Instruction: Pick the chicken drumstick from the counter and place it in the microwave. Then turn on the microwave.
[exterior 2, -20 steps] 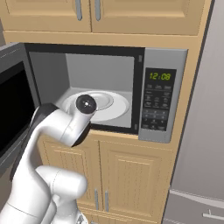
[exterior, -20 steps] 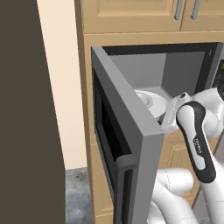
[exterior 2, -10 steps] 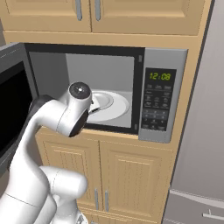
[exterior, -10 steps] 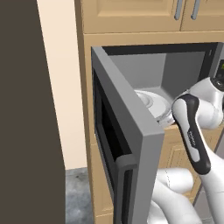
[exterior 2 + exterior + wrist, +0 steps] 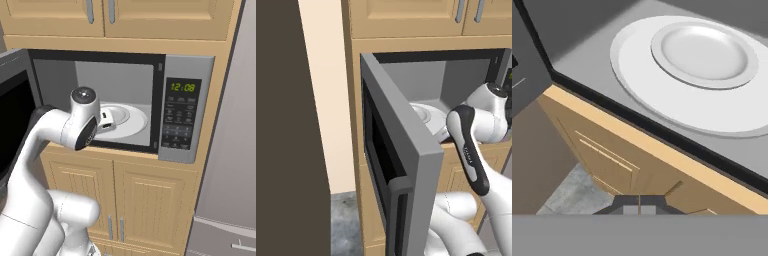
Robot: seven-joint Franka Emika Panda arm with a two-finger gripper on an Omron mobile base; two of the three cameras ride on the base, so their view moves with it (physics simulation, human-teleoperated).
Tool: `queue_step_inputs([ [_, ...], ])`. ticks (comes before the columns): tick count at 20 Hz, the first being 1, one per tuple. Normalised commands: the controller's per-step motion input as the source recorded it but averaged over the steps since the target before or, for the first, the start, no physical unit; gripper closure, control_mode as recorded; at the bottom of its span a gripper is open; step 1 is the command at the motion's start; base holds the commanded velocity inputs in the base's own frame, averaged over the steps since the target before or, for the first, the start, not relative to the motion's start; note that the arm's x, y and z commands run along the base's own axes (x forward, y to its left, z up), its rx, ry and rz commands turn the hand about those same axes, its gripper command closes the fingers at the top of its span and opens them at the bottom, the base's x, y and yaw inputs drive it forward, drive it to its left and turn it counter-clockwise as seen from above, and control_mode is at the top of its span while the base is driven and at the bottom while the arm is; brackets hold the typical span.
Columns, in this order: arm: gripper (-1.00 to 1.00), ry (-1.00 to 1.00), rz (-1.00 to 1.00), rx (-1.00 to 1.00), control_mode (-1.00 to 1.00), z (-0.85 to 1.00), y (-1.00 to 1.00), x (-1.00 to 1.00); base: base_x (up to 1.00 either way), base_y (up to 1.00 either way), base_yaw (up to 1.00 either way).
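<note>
Swinging left across the microwave mouth since a second ago, the gripper hangs at its front sill, tips together, empty. No chicken drumstick shows on the plate. Next, sweep the door shut smoothly.

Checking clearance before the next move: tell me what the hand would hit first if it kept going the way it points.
Judging by the hand view, the shut hand points down past the microwave's front sill at the lower cabinet door; depth is unclear.
</note>
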Motion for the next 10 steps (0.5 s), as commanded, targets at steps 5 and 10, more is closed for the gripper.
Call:
queue_step_inputs([
  [5,1.0,0.08,-0.15,0.0,-1.0,0.0,-0.07,0.0,0.0,0.0,0.0],
  [10,1.0,0.05,-0.14,0.0,-1.0,0.0,-0.05,0.0,0.0,0.0,0.0],
])
